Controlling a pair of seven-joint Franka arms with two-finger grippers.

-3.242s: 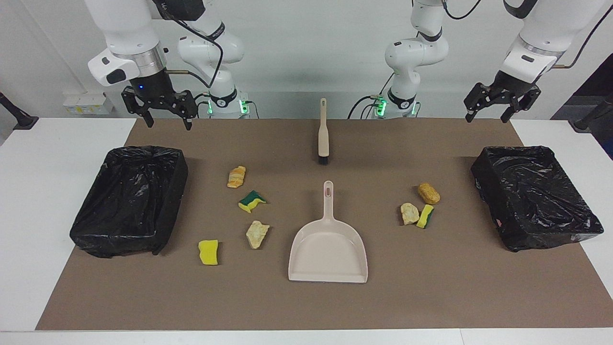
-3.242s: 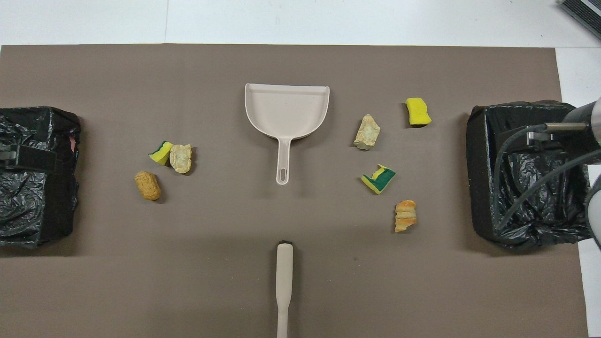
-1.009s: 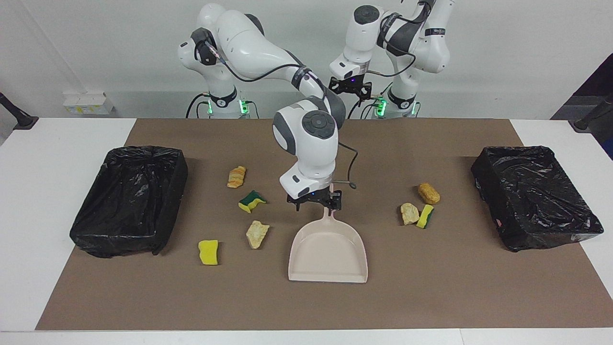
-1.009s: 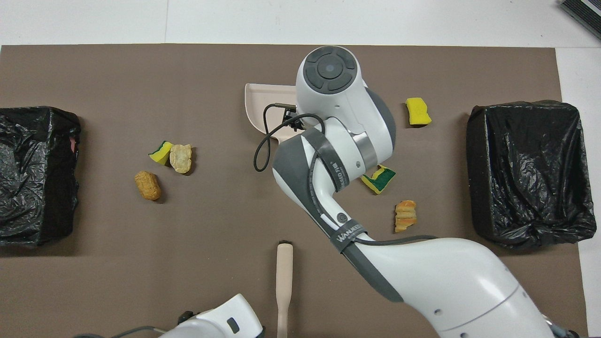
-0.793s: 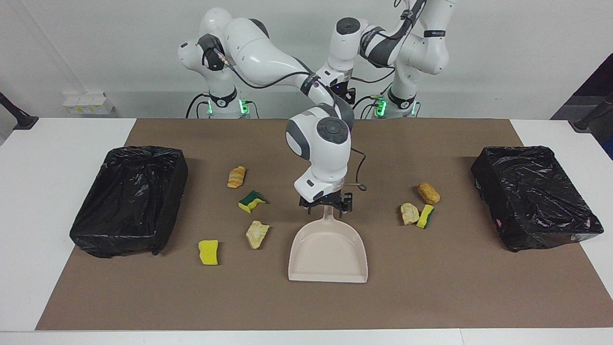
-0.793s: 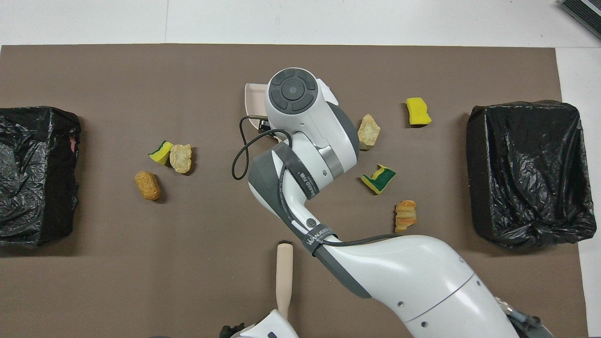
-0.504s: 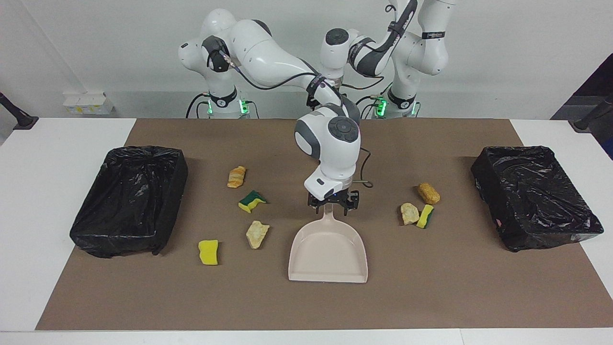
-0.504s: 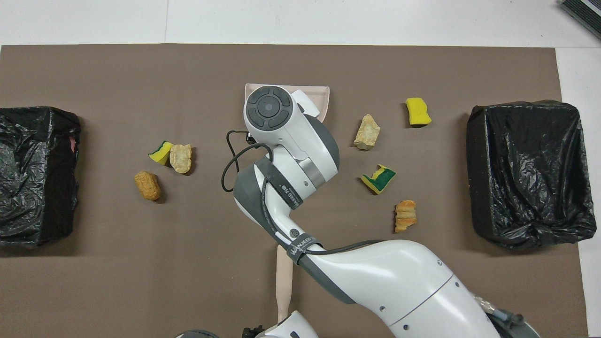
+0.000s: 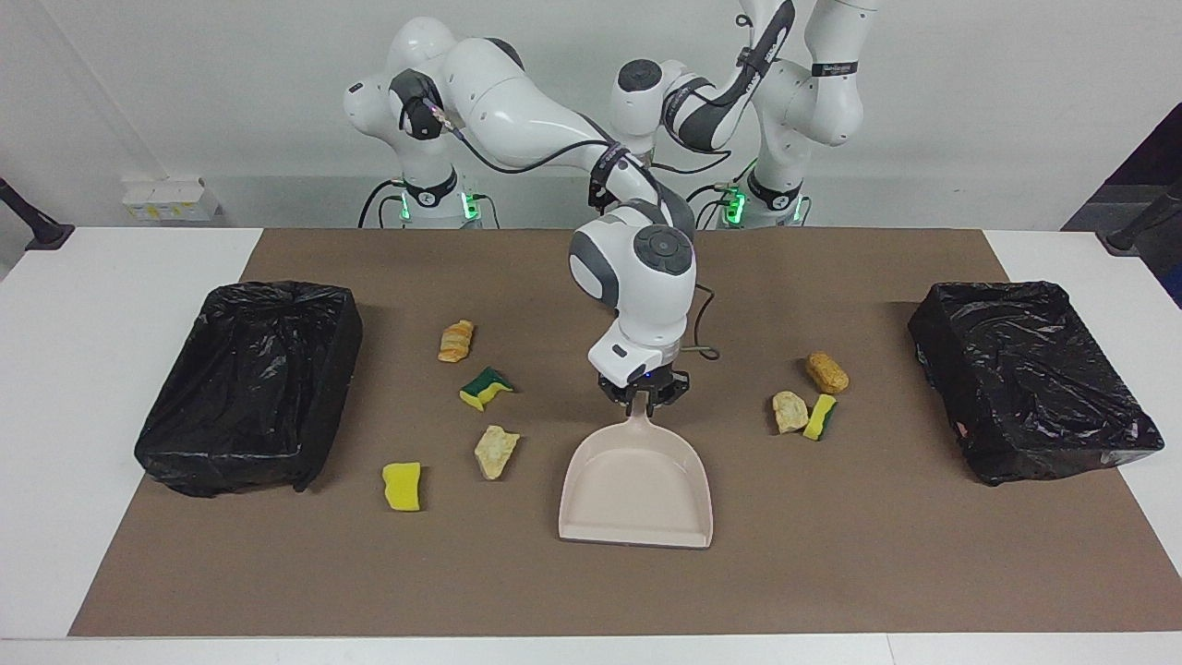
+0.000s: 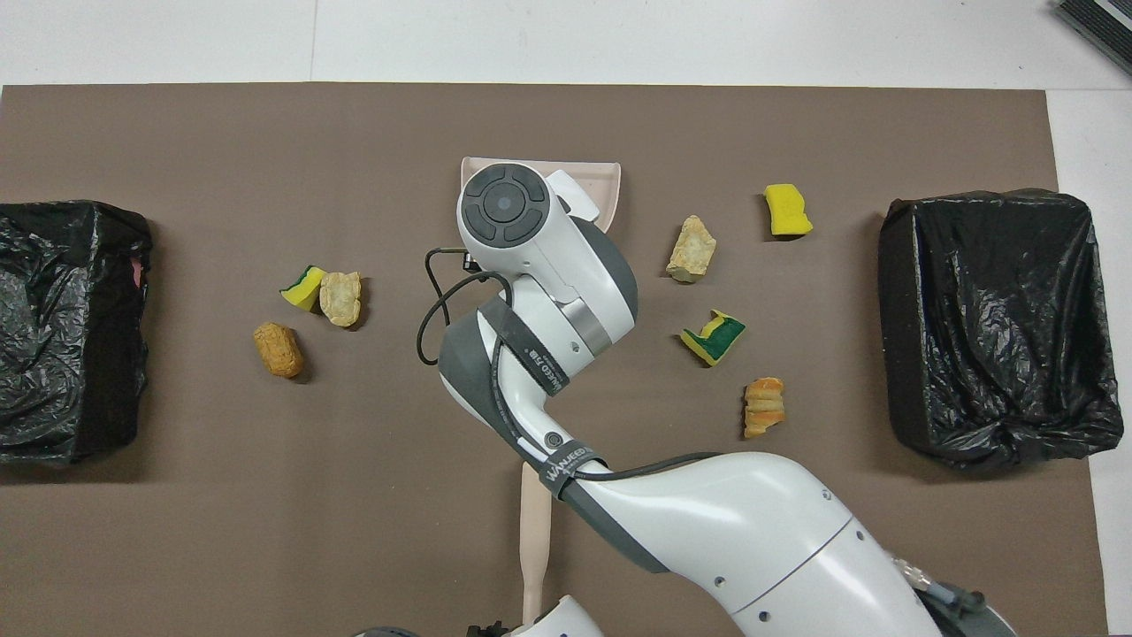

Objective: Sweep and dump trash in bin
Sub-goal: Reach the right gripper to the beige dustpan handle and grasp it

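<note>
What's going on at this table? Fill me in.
The right gripper is shut on the handle of the beige dustpan, which rests on the brown mat. The left arm reaches down over the handle end of the brush; its gripper is mostly hidden. Seven trash scraps lie on the mat, not yet swept. A black-lined bin stands at each end of the table.

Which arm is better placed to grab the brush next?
Left. The right hand is shut on the handle of the dustpan, while the left arm comes down by the brush, at its handle end nearest the robots.
</note>
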